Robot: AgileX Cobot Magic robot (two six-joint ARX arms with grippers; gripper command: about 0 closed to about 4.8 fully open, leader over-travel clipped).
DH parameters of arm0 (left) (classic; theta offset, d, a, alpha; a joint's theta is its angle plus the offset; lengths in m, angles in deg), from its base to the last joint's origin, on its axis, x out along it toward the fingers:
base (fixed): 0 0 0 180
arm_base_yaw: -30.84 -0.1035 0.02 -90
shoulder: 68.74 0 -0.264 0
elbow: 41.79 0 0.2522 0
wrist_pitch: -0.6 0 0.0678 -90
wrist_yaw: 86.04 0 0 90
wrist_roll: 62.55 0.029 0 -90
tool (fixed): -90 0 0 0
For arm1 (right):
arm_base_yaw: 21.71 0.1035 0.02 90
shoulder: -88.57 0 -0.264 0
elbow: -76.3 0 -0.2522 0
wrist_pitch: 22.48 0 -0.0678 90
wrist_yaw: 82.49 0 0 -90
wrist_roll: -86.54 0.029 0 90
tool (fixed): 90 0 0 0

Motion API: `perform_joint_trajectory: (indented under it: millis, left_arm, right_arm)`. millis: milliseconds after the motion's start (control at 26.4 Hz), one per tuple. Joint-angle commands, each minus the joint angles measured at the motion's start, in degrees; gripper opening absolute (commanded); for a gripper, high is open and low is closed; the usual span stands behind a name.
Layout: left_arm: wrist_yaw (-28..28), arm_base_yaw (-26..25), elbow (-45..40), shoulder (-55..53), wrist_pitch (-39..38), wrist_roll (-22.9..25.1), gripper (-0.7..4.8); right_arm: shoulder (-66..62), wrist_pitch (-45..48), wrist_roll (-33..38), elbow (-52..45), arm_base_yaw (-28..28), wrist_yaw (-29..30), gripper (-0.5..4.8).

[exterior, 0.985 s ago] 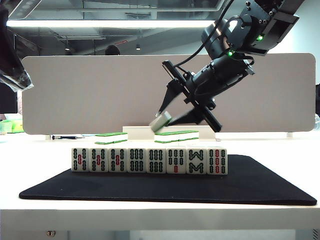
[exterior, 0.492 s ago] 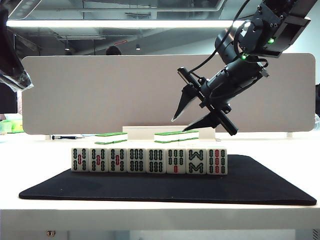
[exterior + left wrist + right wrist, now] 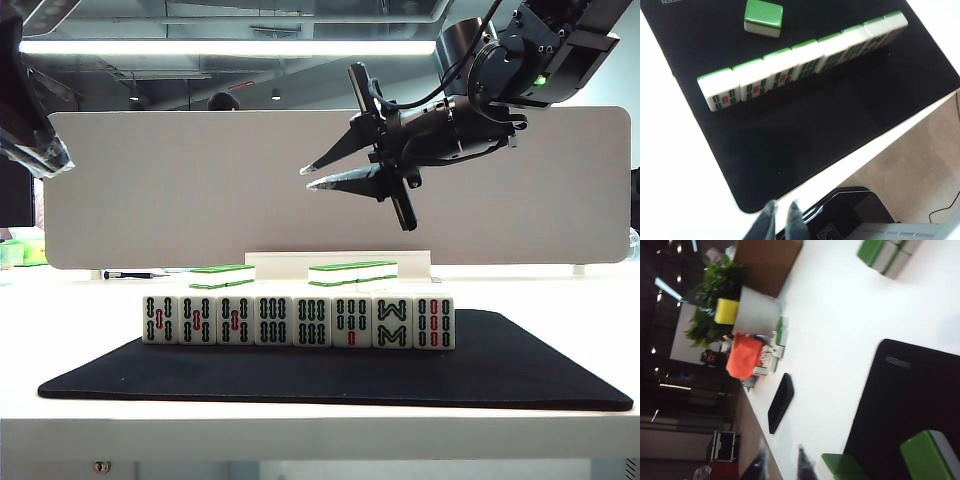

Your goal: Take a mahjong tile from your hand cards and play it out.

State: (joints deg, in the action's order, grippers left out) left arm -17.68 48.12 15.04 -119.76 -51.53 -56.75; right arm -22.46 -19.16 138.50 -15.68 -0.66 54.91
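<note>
Right tool [image 3: 307, 178]: raised well above the table, over the right part of the tile row, lying nearly level and pointing toward the left of the exterior view; thin fingers slightly apart with nothing between them.
Right tool, wrist view [image 3: 781, 457]: two dark tips with a gap between, over the white table beside the mat's edge.
Left tool [image 3: 781, 212]: only the two tips seen at the edge of the left wrist view, close to each other, off the near edge of the mat and well apart from the tiles; cannot tell whether fully together; nothing gripped.
Mahjong tile [image 3: 763, 17]: lying flat on the black mat behind the row, green back up, face hidden, apart from the row and from both tools; hidden in the exterior view.
Hand cards [image 3: 298, 321]: eight white tiles visible, upright, side by side and touching, faces toward the exterior camera; mostly bamboo-stick marks in green, red and black, with one green zigzag face second from the right. Green backs seen in the left wrist view [image 3: 800, 60].
Mat [image 3: 520, 370]: black, flat on the white table [image 3: 80, 310], carrying the row.
Green-backed tiles [image 3: 350, 268]: flat in low stacks behind the mat, a second group [image 3: 222, 272] to their left.
White board [image 3: 180, 190]: upright behind the table.
</note>
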Motion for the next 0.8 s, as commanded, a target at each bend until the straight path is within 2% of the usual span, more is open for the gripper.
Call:
perform_joint_trajectory:
  millis: [38,417,644,795]
  left_arm:
    - [-0.17,-0.02,0.33,0.04,1.25,-0.68,0.3]
    - [-0.02,-0.02,0.35,0.07,4.15,-0.72,0.29]
    - [0.02,-0.04,3.41,0.13,3.41,-1.99,0.29]
    - [3.78,-0.09,6.03,0.11,1.97,-1.97,0.29]
  right_arm:
    - [0.37,1.42,0.09,0.44,0.04,0.72,0.07]
    - [2.01,1.66,0.33,0.48,-0.66,2.93,-0.04]
    - [5.55,1.62,0.33,0.5,-4.42,5.75,-0.04]
    - [7.43,1.64,0.13,0.5,-5.92,6.88,-0.04]
